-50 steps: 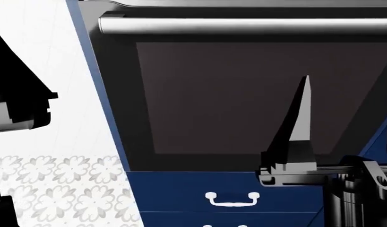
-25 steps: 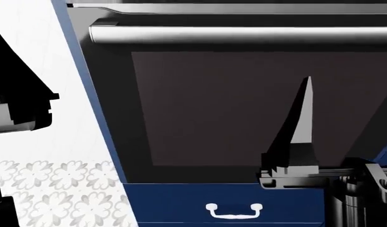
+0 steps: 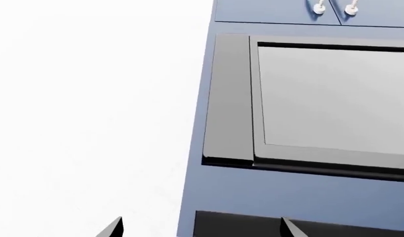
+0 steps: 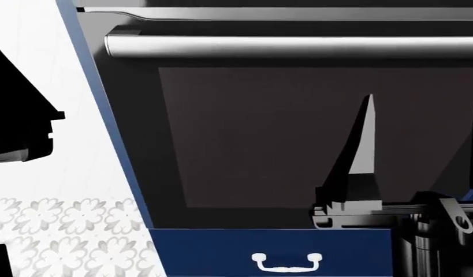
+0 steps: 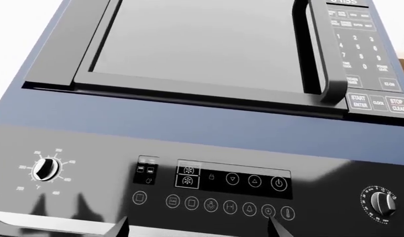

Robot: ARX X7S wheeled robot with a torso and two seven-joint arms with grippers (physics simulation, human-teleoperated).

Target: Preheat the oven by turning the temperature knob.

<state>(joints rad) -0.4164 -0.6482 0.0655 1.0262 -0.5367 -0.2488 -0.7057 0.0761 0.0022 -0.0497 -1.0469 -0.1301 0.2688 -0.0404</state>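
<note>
The oven fills the head view: dark glass door point(image 4: 282, 138) under a long silver bar handle point(image 4: 298, 46). The right wrist view shows its black control panel point(image 5: 215, 177) with white icons. A numbered knob point(image 5: 47, 169) sits at one end and a second knob point(image 5: 384, 201) at the other. My right gripper point(image 5: 198, 229) is open and empty, short of the panel, with its tips over the handle edge. One of its fingers point(image 4: 365, 150) stands upright before the door. My left gripper point(image 3: 202, 229) is open and empty, near the oven's corner point(image 3: 241, 224).
A black microwave point(image 5: 208, 44) with a keypad point(image 5: 366, 49) is built in above the oven, set in blue cabinetry point(image 3: 195, 148). A blue drawer with a white handle point(image 4: 286, 262) lies below the door. A white wall point(image 4: 67, 173) with patterned tiles stands left.
The head view has risen: the oven handle and the drawer sit lower in the picture than before. My right gripper's finger keeps about the same place in the view.
</note>
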